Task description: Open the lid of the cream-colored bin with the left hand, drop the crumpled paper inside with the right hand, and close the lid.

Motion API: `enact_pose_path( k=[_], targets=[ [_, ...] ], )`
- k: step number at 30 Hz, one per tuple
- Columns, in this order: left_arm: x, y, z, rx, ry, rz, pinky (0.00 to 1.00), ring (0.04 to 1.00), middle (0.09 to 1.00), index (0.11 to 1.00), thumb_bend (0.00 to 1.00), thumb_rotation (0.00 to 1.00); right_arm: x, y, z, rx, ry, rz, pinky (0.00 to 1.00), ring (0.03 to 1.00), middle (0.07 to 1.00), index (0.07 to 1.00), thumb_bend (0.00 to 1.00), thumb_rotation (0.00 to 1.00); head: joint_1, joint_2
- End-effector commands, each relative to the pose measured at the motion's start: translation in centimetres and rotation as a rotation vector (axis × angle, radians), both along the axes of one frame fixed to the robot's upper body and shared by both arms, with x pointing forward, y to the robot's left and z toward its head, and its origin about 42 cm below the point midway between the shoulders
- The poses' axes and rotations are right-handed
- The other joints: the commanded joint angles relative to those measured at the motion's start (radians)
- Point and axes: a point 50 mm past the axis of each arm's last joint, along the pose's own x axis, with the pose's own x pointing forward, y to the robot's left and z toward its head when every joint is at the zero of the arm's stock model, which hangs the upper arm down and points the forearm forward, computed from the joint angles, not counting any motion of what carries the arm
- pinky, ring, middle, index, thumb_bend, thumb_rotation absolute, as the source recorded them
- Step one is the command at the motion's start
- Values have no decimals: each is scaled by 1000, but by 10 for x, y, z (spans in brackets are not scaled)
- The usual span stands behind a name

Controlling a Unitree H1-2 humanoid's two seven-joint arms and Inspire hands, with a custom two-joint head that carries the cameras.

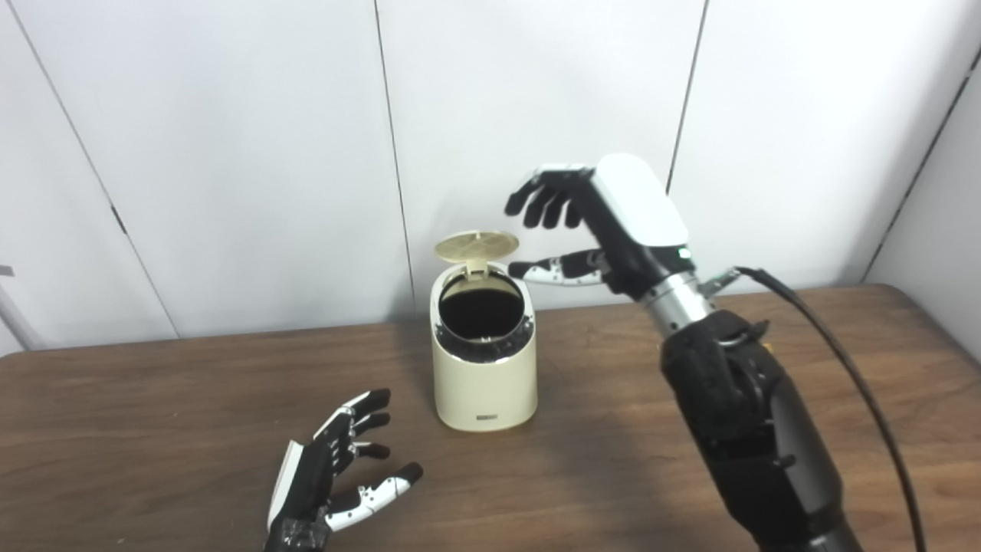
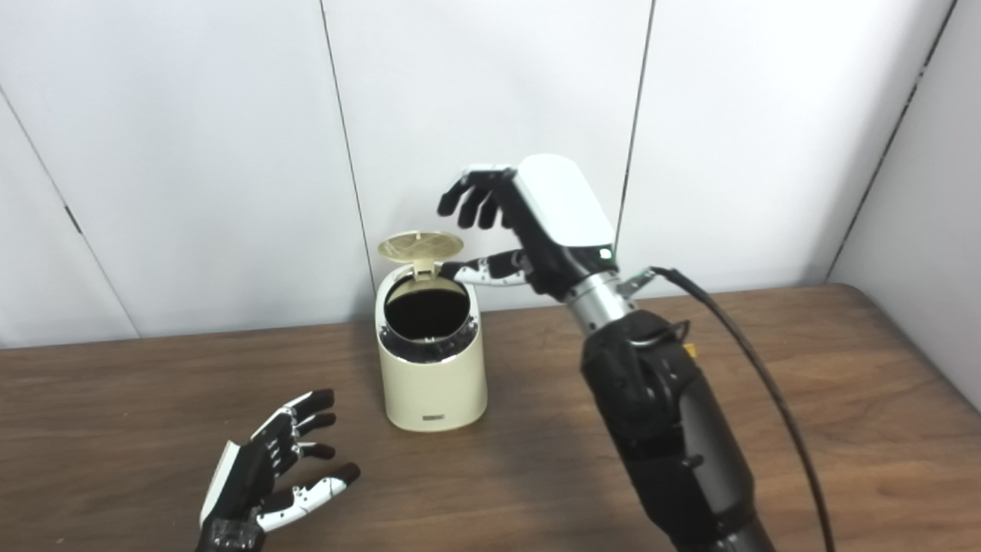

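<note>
The cream-colored bin (image 1: pixel 484 360) stands upright on the wooden table (image 1: pixel 153 399), a little back from the middle, close to the white panelled wall (image 1: pixel 230 153). Its lid (image 1: pixel 476 247) is tipped up on the hinge at the rear, so the round dark mouth faces me. Inside I see only blackness with a few bright glints along the rim; whether the crumpled paper lies down there I cannot tell, and I see no paper anywhere on the table.

My right hand (image 1: pixel 590 230) is raised above and just to the right of the bin, palm turned toward it. Its fingers (image 1: pixel 540 201) curl loosely downward, spread and holding nothing. My thumb (image 1: pixel 548 269) reaches out level toward the lid's hinge. In the left eye view a sliver of wall shows between thumb tip and hinge; in the right eye view the tip overlaps the bin's back rim, so I cannot say whether it touches.

My left hand (image 1: pixel 329 468) rests low over the table in front of the bin and to its left, well apart from it, fingers splayed, empty.

The right eye view also shows more of the table's far right edge and the side wall (image 2: pixel 920 192), and a small yellow spot on my right forearm (image 2: pixel 659 414) that the left eye view shows too. A black cable (image 1: pixel 843 360) trails from the wrist.
</note>
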Motion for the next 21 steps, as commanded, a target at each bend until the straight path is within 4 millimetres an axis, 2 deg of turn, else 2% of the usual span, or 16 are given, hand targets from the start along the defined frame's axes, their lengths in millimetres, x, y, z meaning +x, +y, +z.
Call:
enact_pose_path(
  k=[1,5,7,11,15,17,19,21],
  targets=[
    [5,0,8,-8,-56,-3,628,799,842,845,722,103,-10,-10,20,17,-75,3,349,442,474,515,526,0,-1,2],
    [5,0,9,-10,-56,-4,636,799,843,850,709,107,-17,-32,9,80,-61,-6,316,408,462,528,524,2,1,1],
    [5,0,9,-11,-59,-5,639,798,841,851,710,113,-20,-44,-1,109,-43,-25,384,448,462,532,523,4,1,1],
    [7,2,9,-17,-61,-5,659,795,839,850,713,106,-24,-65,-28,210,41,-22,370,478,474,522,524,2,-2,1],
    [7,3,9,-19,-61,-5,642,790,834,847,714,101,-26,-84,-60,313,121,11,424,530,494,497,527,0,-4,2],
    [7,4,9,-16,-62,-5,634,791,835,848,710,81,-28,-92,-81,408,175,41,466,574,651,497,521,105,-5,2],
    [7,5,10,-16,-64,-5,630,788,835,847,708,71,-30,-95,-98,477,208,65,476,591,703,497,519,126,-4,4],
    [7,5,10,-17,-65,-8,628,784,834,847,708,68,-31,-96,-111,510,220,74,481,594,711,497,518,131,-5,4]
  ],
)
